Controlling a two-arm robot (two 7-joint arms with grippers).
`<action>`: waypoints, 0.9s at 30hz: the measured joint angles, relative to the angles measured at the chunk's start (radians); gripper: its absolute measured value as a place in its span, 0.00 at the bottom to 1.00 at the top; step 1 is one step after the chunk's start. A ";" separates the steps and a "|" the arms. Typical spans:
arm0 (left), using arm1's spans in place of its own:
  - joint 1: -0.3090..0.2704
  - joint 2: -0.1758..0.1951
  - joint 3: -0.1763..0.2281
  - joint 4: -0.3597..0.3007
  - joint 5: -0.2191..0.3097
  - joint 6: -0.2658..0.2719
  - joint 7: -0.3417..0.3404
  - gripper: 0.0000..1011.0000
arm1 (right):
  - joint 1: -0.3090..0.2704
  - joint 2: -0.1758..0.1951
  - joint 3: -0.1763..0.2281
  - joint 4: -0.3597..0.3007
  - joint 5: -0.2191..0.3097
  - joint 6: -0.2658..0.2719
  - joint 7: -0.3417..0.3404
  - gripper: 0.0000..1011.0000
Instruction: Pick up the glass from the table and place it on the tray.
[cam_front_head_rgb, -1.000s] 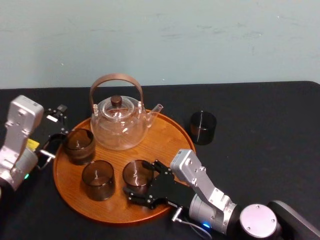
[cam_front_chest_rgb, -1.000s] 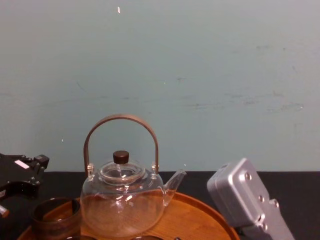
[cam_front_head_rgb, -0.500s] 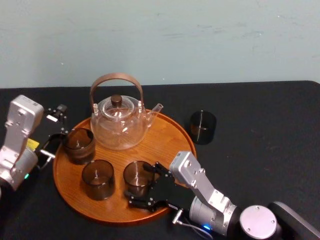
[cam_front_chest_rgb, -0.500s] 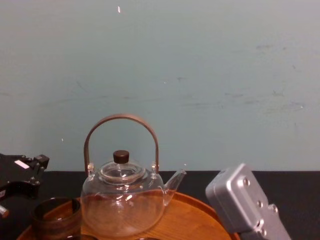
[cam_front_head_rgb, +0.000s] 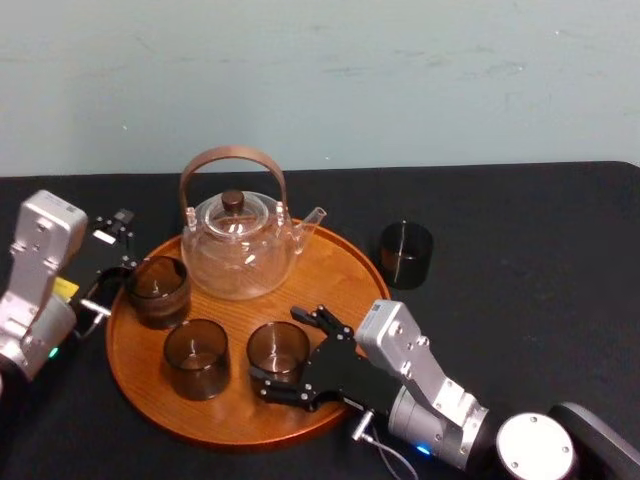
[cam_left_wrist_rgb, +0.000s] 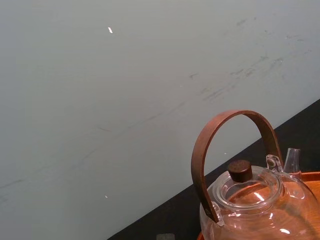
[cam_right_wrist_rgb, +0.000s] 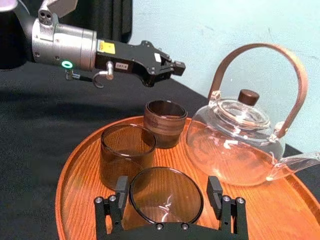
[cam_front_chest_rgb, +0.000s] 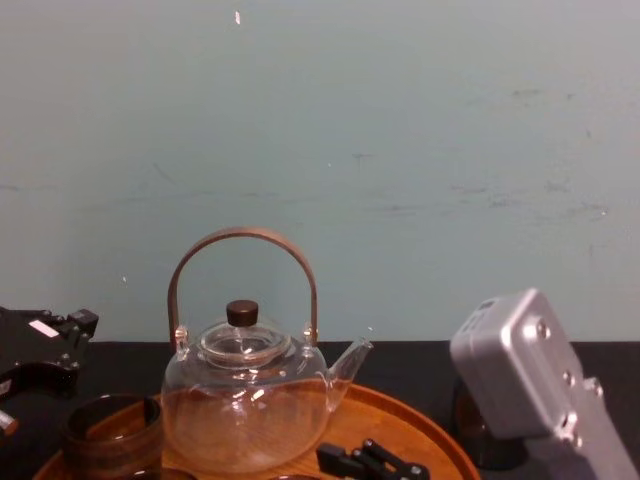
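Teal wall (cam_front_head_rgb: 400, 80) across the far side. Matte black counter (cam_front_head_rgb: 540, 260) runs the full width. Round orange-brown wooden tray (cam_front_head_rgb: 335, 275), low rim, sits on the counter left of centre. Clear teapot (cam_front_head_rgb: 238, 255) with a brown hoop handle and dark lid knob stands upright on the tray's far half, spout pointing right.

My right arm (cam_front_head_rgb: 430, 385) comes in from the near right and crosses the tray's near-right rim. My left arm (cam_front_head_rgb: 38, 265) sits at the left edge of the scene.

Right claw (cam_front_head_rgb: 278, 345) is spread wide, its fingers (cam_right_wrist_rgb: 214, 190) either side of the near glass (cam_right_wrist_rgb: 166, 200). The right wrist view shows a thin gap at each finger, so I log it as gripping nothing. That near glass stands upright on the tray's near part, with the teapot beyond it.

Left claw (cam_right_wrist_rgb: 172, 66) is just beside the tray's left rim, close to the far-left glass (cam_front_head_rgb: 158, 290). It is shut on nothing.

Far-left glass is upright on the tray, just left of the teapot. Left glass (cam_front_head_rgb: 195, 358) is upright on the tray, just left of the near glass. Lone glass (cam_front_head_rgb: 406, 254), dark, stands on the bare counter just right of the tray, off the rim.
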 joint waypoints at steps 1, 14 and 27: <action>0.000 0.000 0.000 0.000 0.000 0.000 0.000 0.00 | -0.001 0.001 0.000 -0.004 0.000 -0.001 0.000 0.99; 0.000 0.000 0.000 0.000 0.000 0.000 0.000 0.00 | -0.022 0.016 0.012 -0.039 0.010 -0.007 0.003 0.99; 0.000 0.000 0.000 0.000 0.000 0.000 0.000 0.00 | -0.091 0.061 0.070 -0.133 0.065 -0.016 -0.005 0.99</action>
